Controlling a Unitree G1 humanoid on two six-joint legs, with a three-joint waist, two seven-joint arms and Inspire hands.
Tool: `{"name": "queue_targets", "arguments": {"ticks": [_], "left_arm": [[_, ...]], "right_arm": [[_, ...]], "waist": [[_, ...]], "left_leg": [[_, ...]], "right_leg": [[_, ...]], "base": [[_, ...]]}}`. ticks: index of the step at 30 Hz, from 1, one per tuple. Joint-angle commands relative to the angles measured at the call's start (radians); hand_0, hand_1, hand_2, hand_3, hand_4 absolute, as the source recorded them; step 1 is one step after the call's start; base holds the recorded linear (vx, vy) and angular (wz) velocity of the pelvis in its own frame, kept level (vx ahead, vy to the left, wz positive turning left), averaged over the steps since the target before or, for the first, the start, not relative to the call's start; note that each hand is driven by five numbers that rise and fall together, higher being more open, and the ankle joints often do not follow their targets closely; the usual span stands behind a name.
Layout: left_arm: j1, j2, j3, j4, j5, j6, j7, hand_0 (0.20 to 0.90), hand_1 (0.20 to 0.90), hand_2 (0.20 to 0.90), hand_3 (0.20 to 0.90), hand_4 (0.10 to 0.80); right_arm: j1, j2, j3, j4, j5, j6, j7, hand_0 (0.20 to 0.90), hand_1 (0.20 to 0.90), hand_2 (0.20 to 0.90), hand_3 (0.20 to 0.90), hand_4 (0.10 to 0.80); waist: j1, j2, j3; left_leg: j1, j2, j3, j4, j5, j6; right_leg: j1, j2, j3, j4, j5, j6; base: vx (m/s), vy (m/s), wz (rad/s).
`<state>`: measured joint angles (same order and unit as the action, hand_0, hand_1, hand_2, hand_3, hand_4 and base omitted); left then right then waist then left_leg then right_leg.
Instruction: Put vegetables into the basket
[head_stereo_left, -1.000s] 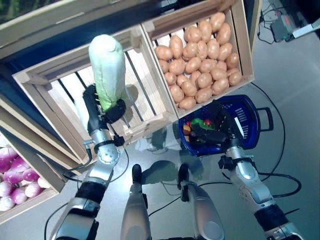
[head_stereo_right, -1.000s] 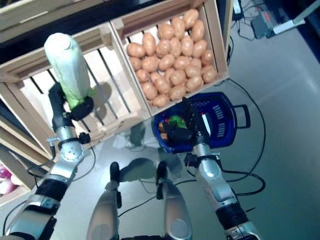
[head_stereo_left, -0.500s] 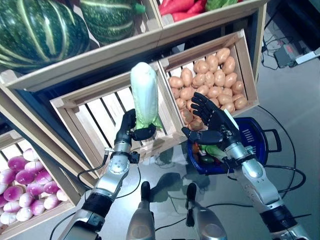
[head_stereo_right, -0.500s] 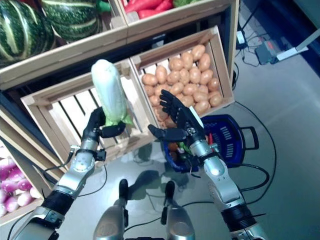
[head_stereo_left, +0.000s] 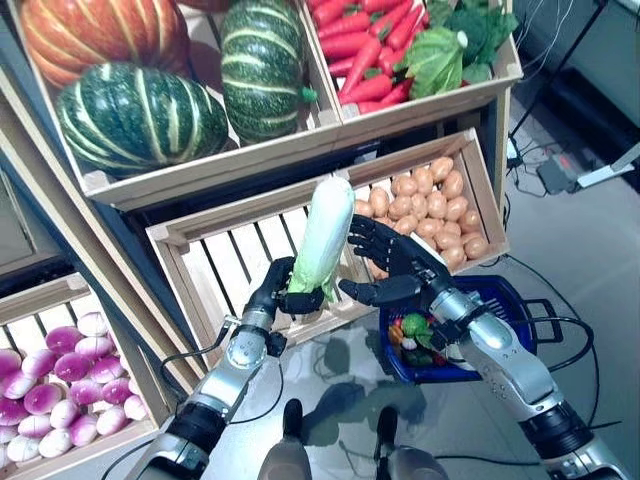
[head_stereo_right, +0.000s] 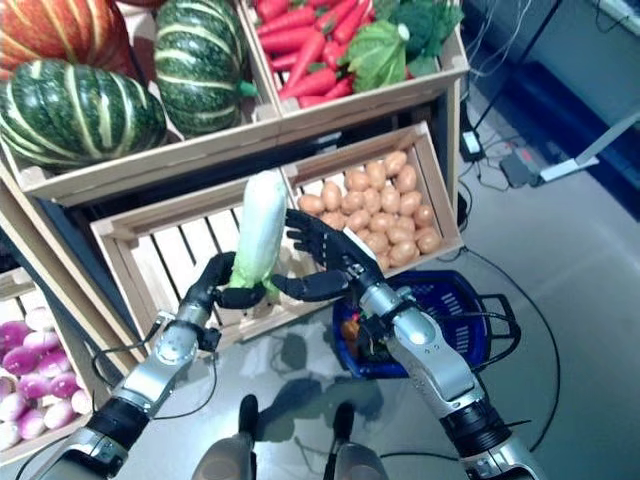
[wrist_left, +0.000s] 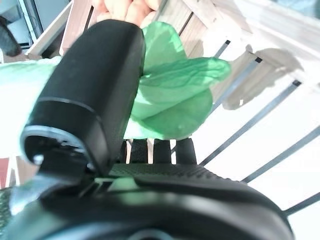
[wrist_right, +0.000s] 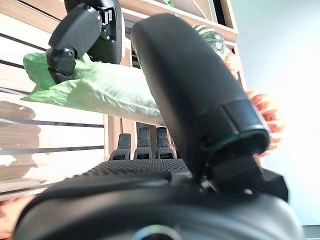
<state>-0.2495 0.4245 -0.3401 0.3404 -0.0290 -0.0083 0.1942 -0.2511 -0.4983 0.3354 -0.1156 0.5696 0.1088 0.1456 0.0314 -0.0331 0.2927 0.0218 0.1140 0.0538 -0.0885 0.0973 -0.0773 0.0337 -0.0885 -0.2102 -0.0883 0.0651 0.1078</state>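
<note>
My left hand (head_stereo_left: 283, 295) is shut on the leafy base of a long pale green cabbage (head_stereo_left: 324, 232), held upright in front of the empty slatted crate (head_stereo_left: 215, 265); its leaves (wrist_left: 175, 97) show past the thumb in the left wrist view. Just right of the cabbage, my right hand (head_stereo_left: 398, 270) is open with fingers spread, thumb toward the cabbage, apparently a little apart from it. The cabbage (wrist_right: 100, 87) and the left hand (wrist_right: 82, 30) also show in the right wrist view. The blue basket (head_stereo_left: 510, 300) sits on the floor under my right forearm, with green and red vegetables (head_stereo_left: 415, 330) inside.
A crate of potatoes (head_stereo_left: 440, 205) stands behind the basket. The shelf above holds striped green squashes (head_stereo_left: 140, 115), an orange pumpkin (head_stereo_left: 95, 35), carrots (head_stereo_left: 355, 55) and leafy greens (head_stereo_left: 445, 45). A crate of purple-white turnips (head_stereo_left: 55, 385) is at lower left.
The camera has tilted up, bringing the upper shelf into view. My left hand has carried the cabbage rightward, and my right hand has come up from the basket close to it.
</note>
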Motion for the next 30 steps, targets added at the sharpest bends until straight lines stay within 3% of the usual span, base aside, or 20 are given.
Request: {"name": "queue_targets", "arguments": {"ticks": [1,10,22,26,30], "left_arm": [[-0.056,0.019,-0.062,0.023,0.129,-0.085,-0.041,0.300,0.300,0.300,0.300,0.400],[-0.047,0.041,-0.107,0.046,0.226,-0.115,-0.031,0.300,0.300,0.300,0.300,0.400],[-0.034,0.019,-0.119,0.059,0.236,-0.077,0.095,0.300,0.300,0.300,0.300,0.400],[-0.035,0.018,-0.122,0.051,0.232,-0.066,0.128,0.300,0.300,0.300,0.300,0.400],[-0.036,0.014,-0.125,0.041,0.246,-0.060,0.145,0.300,0.300,0.300,0.300,0.400]], "right_arm": [[-0.016,0.038,0.012,-0.115,0.136,-0.031,0.059,0.900,0.900,0.900,0.900,0.800],[-0.017,0.091,0.011,-0.091,0.250,-0.070,0.007,0.900,0.900,0.900,0.900,0.800],[-0.028,0.209,-0.039,-0.071,0.239,-0.172,-0.371,0.900,0.900,0.900,0.900,0.800],[-0.036,0.217,-0.040,-0.084,0.226,-0.176,-0.463,0.900,0.900,0.900,0.900,0.800],[-0.043,0.229,-0.032,-0.077,0.240,-0.168,-0.483,0.900,0.900,0.900,0.900,0.800]], "waist": [[0.003,-0.023,-0.124],[0.000,-0.018,-0.145],[-0.006,-0.002,-0.162],[-0.007,0.000,-0.162],[-0.004,0.002,-0.164]], "left_leg": [[0.011,-0.022,-0.021,0.001,-0.071,-0.011],[0.036,-0.016,-0.006,0.001,-0.084,-0.009],[0.039,-0.019,-0.003,0.001,-0.083,-0.002],[0.040,-0.020,-0.002,0.001,-0.083,-0.001],[0.041,-0.021,-0.004,0.001,-0.084,0.001]], "right_leg": [[0.055,-0.048,-0.033,0.001,-0.015,0.025],[0.064,-0.051,-0.024,0.001,-0.014,0.032],[0.057,-0.057,-0.011,0.001,-0.008,0.034],[0.055,-0.058,-0.006,0.001,-0.007,0.034],[0.056,-0.058,-0.004,0.001,-0.007,0.033]], "base": [[0.000,0.000,0.00],[0.000,0.000,0.00],[0.000,0.000,0.00],[0.000,0.000,0.00],[0.000,0.000,0.00]]}}
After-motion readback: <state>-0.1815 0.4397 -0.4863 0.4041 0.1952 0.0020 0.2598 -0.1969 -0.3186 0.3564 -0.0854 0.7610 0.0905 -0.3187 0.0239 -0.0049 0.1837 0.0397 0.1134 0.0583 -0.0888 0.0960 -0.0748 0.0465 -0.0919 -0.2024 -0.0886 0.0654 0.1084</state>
